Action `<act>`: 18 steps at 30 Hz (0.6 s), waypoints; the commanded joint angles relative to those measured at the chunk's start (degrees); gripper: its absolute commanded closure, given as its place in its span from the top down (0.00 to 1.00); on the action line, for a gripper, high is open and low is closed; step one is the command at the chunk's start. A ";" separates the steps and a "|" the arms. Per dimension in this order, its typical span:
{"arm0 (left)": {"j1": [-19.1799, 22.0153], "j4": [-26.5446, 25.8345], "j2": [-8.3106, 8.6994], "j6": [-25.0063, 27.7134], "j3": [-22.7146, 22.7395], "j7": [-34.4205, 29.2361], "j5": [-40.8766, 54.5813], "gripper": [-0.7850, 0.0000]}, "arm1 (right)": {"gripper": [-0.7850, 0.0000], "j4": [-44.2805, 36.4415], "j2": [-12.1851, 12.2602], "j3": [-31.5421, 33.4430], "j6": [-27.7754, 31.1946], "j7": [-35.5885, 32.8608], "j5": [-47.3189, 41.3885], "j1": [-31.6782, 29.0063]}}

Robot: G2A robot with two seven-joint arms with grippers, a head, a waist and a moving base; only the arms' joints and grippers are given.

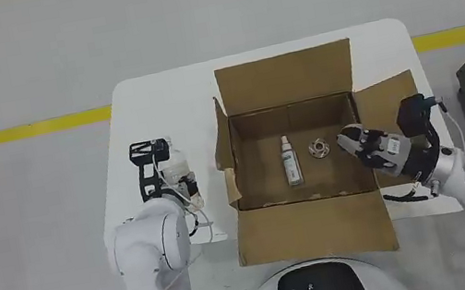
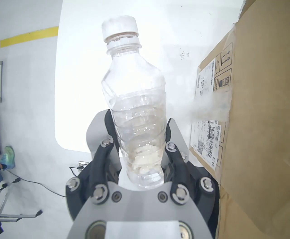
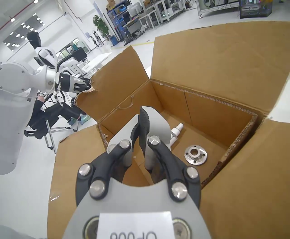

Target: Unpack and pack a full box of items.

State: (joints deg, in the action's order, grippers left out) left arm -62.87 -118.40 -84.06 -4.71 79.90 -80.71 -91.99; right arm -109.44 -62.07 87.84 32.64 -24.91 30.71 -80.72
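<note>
So the cardboard box [image 1: 287, 79] sits open on the white worktop [image 1: 159, 102], all four flaps folded out. Only two things are inside. A small white spray bottle [image 1: 290, 160] is lying flat near the middle of the box floor. A round metal flange [image 1: 316, 147] is just beside it, toward the box's right wall and not touching it.

The left hand [image 2: 139, 126] is outside the box, off its left wall and over the worktop. It's clamped on the lower half of a clear plastic bottle [image 2: 133, 95] with a white cap. The bottle looks basically empty, and its neck and cap stick out well past the fingers [image 2: 108, 126]. I honestly can't tell if the bottle's base is touching the worktop or is up in the air.

The right hand [image 3: 142, 126] hangs over the box's right edge, above the inside and pointing sideways toward the flange and spray bottle. Its black pads [image 3: 143, 122] are pressed together with nothing between them, and it isn't touching either item.
</note>
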 commanded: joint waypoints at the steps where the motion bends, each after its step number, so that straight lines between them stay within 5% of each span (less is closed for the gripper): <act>1: 0.00 0.00 0.00 0.00 0.00 0.00 0.00 0.00 | 0.00 -0.04 0.00 -0.01 -0.16 0.02 0.13 -0.04; 5: 0.00 0.00 0.00 0.00 0.00 0.00 0.00 0.00 | 0.00 -1.66 0.00 -2.00 -2.23 -2.37 1.50 0.58; 12: 0.00 0.00 0.00 0.00 0.00 0.00 0.00 0.00 | 0.00 -2.23 -0.69 -11.03 -19.51 -14.37 10.18 8.18; 18: 0.00 0.00 0.00 0.00 0.00 0.00 0.00 0.00 | 0.00 -0.85 -1.50 -16.59 -22.40 -15.48 11.44 12.91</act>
State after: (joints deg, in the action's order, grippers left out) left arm -62.87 -118.40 -84.06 -4.71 79.89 -80.70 -91.99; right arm -110.29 -63.58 71.14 10.14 -40.45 42.18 -67.71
